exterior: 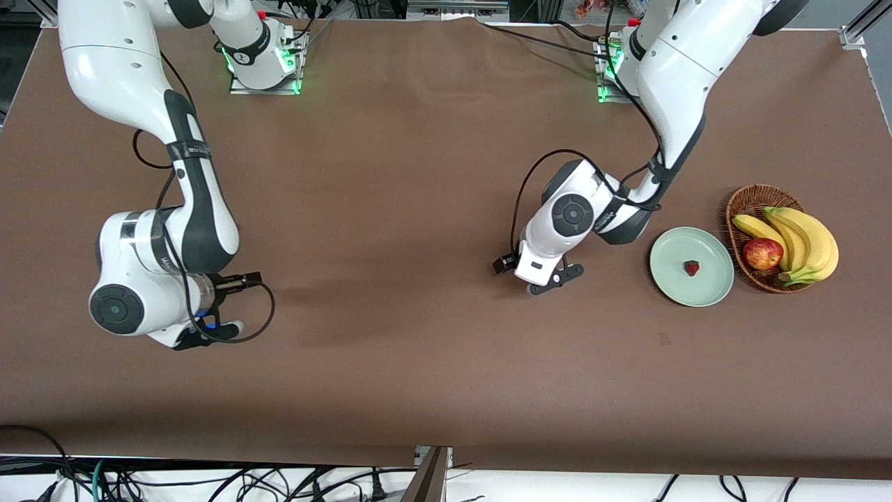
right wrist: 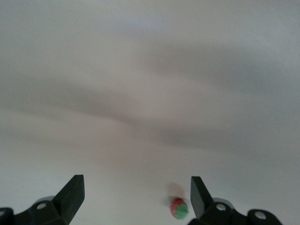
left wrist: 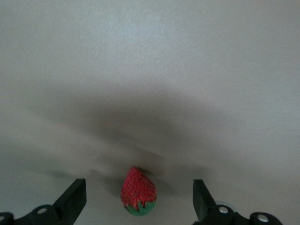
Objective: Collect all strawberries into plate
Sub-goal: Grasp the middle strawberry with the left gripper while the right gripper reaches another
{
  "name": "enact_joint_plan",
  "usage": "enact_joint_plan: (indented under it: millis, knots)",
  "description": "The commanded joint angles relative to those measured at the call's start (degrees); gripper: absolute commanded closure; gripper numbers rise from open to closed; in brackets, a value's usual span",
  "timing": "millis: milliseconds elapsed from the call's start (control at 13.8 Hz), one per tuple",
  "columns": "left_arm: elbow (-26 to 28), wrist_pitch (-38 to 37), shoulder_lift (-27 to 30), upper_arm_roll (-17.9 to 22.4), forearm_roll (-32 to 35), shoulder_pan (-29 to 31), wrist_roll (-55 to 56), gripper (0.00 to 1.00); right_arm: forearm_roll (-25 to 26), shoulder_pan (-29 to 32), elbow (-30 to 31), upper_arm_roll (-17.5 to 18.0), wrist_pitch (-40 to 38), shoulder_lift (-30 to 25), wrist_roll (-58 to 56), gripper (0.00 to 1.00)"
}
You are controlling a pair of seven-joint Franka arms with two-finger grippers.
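Right end effector point(right wrist: 136, 194) and left end effector point(left wrist: 139, 197) wide open, empty; three strawberries point(left wrist: 138, 192), one plate point(exterior: 670, 282)

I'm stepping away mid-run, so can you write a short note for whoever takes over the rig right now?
Left gripper: open, low over the table beside the plate, a strawberry lying between its fingers, not gripped.
Right gripper: open, over the table at the right arm's end, a second strawberry below it.
Done: one strawberry on the plate.
Left: plate the other two.
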State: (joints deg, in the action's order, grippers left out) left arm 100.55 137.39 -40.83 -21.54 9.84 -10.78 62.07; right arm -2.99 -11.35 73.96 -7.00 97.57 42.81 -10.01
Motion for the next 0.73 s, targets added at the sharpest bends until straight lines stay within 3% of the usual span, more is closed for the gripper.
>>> enact_joint_plan:
  millis: [0,291,509,655]
  knots:
    - [0.26,-0.19,0.13,0.8,2.73,-0.56,2.62,0.0,0.27,-0.69,16.61,-3.18,9.53,-7.98,-5.7,0.0]
    - [1.14,-0.28,0.14,0.8,2.73,-1.53,3.85,0.52,0.09,-0.69,33.93,-3.99,23.42,-14.23,-7.31,0.0]
    - [1.23,-0.37,0.05,0.8,2.73,-1.79,3.76,0.57,0.09,-0.69,40.81,-4.07,28.37,-16.35,-7.31,0.0]
    - [1.23,-0.37,0.13,0.8,2.81,-1.79,3.59,0.74,0.09,-0.69,43.01,-4.07,28.55,-17.49,-7.39,0.0]
